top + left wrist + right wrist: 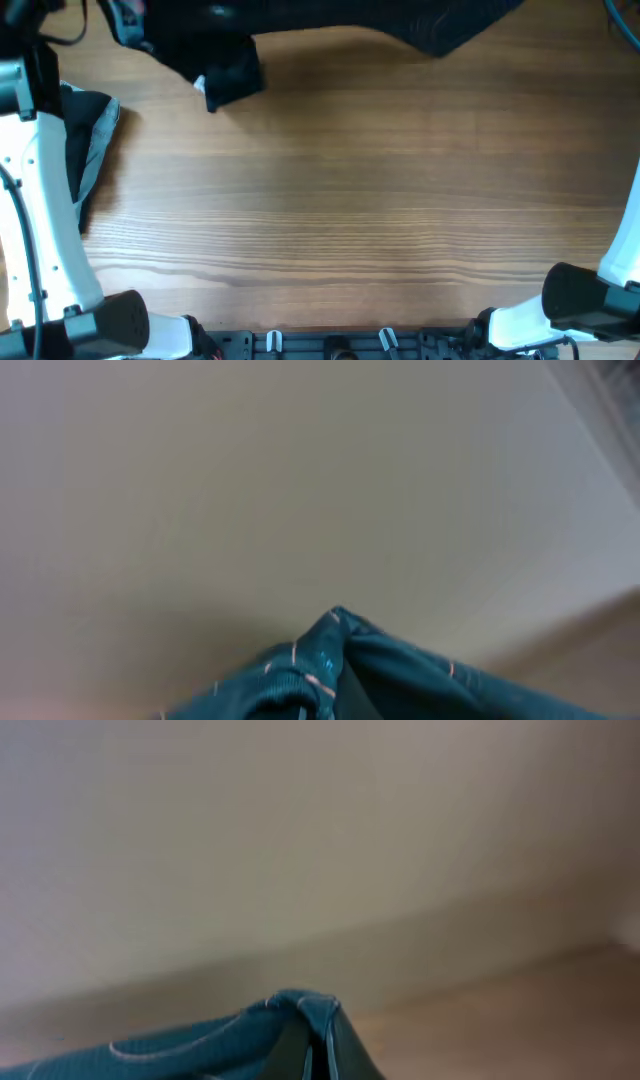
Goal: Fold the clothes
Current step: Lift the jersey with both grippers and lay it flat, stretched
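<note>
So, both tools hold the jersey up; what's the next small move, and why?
Probably lower the left tool and right tool together, spreading the jersey on the table: both wrist views show its fabric bunched at the tool, wall behind, so it hangs lifted.

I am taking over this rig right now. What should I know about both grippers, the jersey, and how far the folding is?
Left gripper: appears shut on a pinched bunch of the jersey; cloth hides its fingers.
Right gripper: the same, with cloth bunched at its tip.
Jersey: along the far edge of the table, partly outside the overhead view, apparently lifted at both ends.
Done: jersey gripped; no fold visible.
Left: spread it flat on the table, then make all the folds.
The black and light blue pile at the left is not part of the job.
</note>
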Motion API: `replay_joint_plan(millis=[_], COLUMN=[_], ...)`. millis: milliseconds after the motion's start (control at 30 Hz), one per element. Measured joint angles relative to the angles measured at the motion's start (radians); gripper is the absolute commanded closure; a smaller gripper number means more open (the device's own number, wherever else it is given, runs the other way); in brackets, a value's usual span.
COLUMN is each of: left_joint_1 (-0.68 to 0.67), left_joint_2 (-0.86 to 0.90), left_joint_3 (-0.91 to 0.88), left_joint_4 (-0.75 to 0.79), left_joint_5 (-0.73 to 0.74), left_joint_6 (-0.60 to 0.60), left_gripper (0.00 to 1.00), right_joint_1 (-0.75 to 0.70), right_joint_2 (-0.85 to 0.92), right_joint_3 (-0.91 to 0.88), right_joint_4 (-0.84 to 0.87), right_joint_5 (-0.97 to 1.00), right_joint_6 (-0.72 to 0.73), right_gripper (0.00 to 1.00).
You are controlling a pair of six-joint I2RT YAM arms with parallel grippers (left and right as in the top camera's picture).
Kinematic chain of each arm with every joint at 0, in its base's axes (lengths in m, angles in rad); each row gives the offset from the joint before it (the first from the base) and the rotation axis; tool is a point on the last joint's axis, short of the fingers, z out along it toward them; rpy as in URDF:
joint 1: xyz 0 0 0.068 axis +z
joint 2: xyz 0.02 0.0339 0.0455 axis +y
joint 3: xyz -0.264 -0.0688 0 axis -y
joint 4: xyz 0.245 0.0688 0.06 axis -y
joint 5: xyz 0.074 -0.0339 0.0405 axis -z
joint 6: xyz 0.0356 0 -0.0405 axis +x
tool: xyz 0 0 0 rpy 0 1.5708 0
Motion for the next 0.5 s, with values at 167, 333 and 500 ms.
replay_joint_plan(millis=[167, 333, 500], left_joint_1=[-0.061, -0.161, -0.229], left_joint_2=[0.047, 0.206, 0.254], left_joint_3=[-0.003, -0.010, -0.273], left_joint_4=[-0.715, -1.181, -1.296], left_joint_5=[-0.002, -0.137, -0.221], left_joint_6=[0.209, 0.354, 0.402], left_gripper=[0.96, 0.96, 0.96], right_joint_1=[-0.011, -0.022, -0.037], right_joint_2=[0.002, 0.023, 0.040], right_joint_3=[-0.058, -0.297, -0.601], right_joint_4=[-0.389, -0.528, -0.618], right_joint_5=[0.225, 0.341, 0.425], right_joint_6=[-0.041, -0.048, 0.016], right_gripper=[0.96, 0.96, 0.96])
